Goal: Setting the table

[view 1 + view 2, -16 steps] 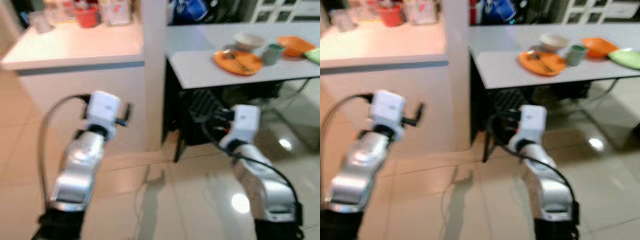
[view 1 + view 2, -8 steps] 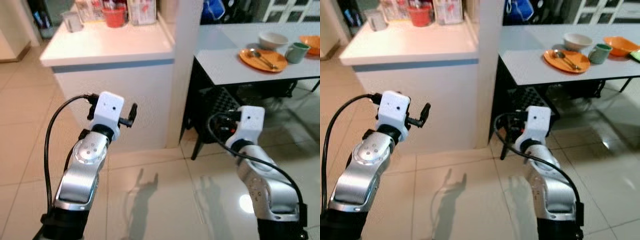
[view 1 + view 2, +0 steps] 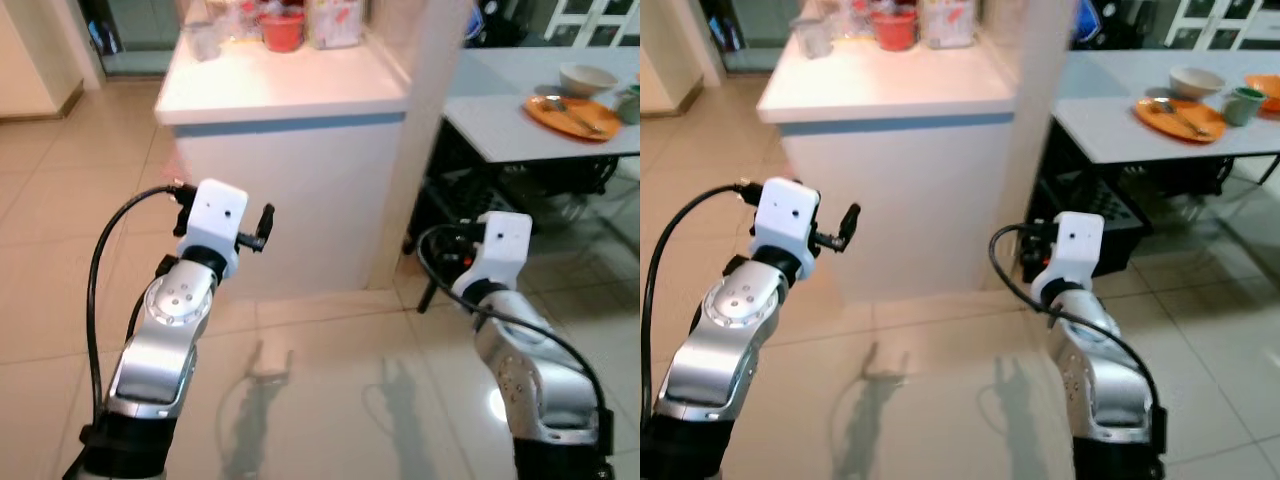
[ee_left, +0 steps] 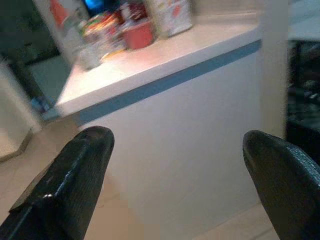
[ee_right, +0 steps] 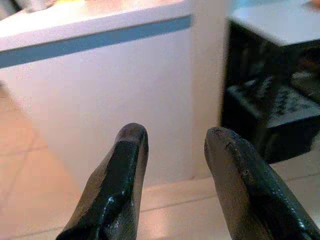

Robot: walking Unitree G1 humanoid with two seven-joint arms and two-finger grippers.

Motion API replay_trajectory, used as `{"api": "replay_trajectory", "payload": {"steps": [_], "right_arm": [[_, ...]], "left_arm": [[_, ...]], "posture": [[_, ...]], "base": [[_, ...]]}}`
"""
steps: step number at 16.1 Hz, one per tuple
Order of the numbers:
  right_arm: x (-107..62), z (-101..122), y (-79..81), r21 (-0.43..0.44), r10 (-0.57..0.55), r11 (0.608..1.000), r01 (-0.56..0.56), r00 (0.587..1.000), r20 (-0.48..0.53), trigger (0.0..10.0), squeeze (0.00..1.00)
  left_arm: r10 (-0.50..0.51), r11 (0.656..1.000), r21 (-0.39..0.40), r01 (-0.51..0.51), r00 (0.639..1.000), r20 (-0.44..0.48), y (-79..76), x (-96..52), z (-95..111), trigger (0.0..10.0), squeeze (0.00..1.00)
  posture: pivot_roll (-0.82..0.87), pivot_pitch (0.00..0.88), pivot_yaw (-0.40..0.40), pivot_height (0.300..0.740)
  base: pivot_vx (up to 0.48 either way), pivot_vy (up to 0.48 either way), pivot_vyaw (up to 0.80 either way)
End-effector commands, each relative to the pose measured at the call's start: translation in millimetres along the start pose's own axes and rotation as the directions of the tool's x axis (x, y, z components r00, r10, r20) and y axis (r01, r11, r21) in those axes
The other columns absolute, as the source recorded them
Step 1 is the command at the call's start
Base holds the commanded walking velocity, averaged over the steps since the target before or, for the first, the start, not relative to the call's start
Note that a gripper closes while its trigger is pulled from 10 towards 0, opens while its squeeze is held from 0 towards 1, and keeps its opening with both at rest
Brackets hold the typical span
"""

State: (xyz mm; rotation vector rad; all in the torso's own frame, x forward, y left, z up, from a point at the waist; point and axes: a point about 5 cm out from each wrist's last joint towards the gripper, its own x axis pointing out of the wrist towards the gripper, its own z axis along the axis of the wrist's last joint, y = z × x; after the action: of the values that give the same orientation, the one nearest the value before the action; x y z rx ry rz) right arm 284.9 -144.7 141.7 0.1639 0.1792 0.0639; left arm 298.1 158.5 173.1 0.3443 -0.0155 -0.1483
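White counter (image 3: 285,95) with a blue band below its top; red cup (image 3: 281,28) at 12 o'clock. Grey table (image 3: 1160,130) at 2 o'clock carries an orange plate (image 3: 1175,115), a white bowl (image 3: 1196,81) and a green mug (image 3: 1244,104). Beige glossy floor tiles (image 3: 920,400). Silver arms, white wrist housings, black cables.

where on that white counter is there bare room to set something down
The white counter is crowded along its far edge, where the red cup, a clear glass and a packet stand in a row. The near strip, from those items to the blue-banded front edge, is bare. On the grey table, the near-left part before the orange plate is bare too.
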Motion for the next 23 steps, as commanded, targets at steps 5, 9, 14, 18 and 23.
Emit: {"api": "replay_trajectory", "payload": {"steps": [5,9,14,18,23], "right_arm": [[0.3,6,-1.4,-0.013,-0.005,1.000,0.005,1.000,0.020,10.0,0.00],[3.1,11,0.5,-0.021,0.003,1.000,-0.002,0.999,0.036,10.0,0.00],[3.8,41,15.3,-0.040,0.053,0.998,-0.046,0.983,0.176,10.0,0.00],[7.1,47,11.1,-0.059,0.026,0.998,-0.014,0.975,0.223,10.0,0.00],[11.2,50,14.1,-0.137,0.058,0.990,-0.023,0.964,0.261,10.0,0.00]], "left_arm": [[0.002,1.000,-0.013,-0.002,1.000,0.021,0.1,1.4,5,10.0,0.00],[0.014,1.000,-0.028,-0.013,0.999,0.046,-0.5,3.1,11,10.0,0.00],[-0.006,0.999,-0.036,0.008,0.998,0.070,1.4,4.2,16,10.0,0.00],[-0.006,0.998,-0.062,0.013,0.993,0.121,-0.7,7.2,31,10.0,0.00],[0.059,0.992,-0.117,-0.046,0.992,0.110,4.3,9.7,27,10.0,0.00]], "posture": [[0.00,0.000,-0.006,0.740],[0.01,0.000,-0.008,0.740],[0.01,0.000,-0.004,0.740],[0.02,0.000,-0.007,0.740],[0.01,0.000,-0.012,0.740]], "base": [[0.000,0.352,0.00],[0.000,0.000,0.00],[0.049,0.000,0.00],[0.336,0.000,0.00],[0.406,0.000,0.00]]}}
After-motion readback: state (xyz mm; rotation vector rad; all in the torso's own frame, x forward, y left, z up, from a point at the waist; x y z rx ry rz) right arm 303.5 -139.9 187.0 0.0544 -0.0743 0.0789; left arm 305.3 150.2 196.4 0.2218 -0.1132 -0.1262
